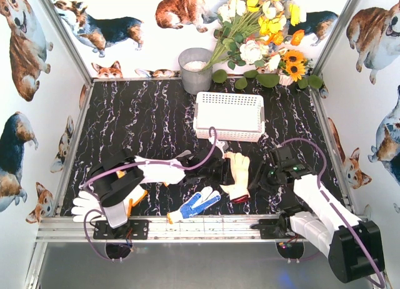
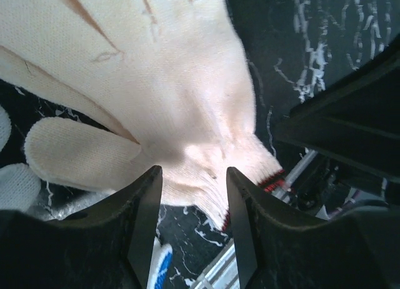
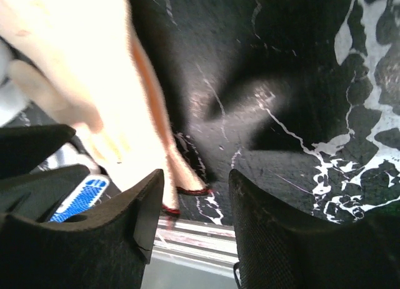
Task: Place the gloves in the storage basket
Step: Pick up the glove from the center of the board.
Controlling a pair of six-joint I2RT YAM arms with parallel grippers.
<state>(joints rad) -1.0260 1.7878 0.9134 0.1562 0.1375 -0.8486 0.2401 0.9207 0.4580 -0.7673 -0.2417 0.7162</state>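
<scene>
A pale yellow glove [image 1: 237, 173] with a dark red cuff lies flat on the table in front of the white slotted storage basket [image 1: 229, 116]. My left gripper [image 1: 214, 169] is open just left of it. In the left wrist view the glove [image 2: 156, 82] fills the space beyond my open gripper [image 2: 192, 176], with its cuff between the fingertips. My right gripper [image 1: 256, 179] is open just right of the glove's cuff, which shows in the right wrist view [image 3: 181, 186] beside my open gripper [image 3: 194, 182]. A blue-dotted glove [image 1: 194, 204], an orange-yellow glove [image 1: 134, 198] and a white glove [image 1: 84, 204] lie near the front edge.
A grey metal bucket [image 1: 195, 70] and a bunch of flowers [image 1: 262, 32] stand at the back. The metal front rail [image 1: 206, 226] runs along the near edge. Walls with dog pictures enclose the table.
</scene>
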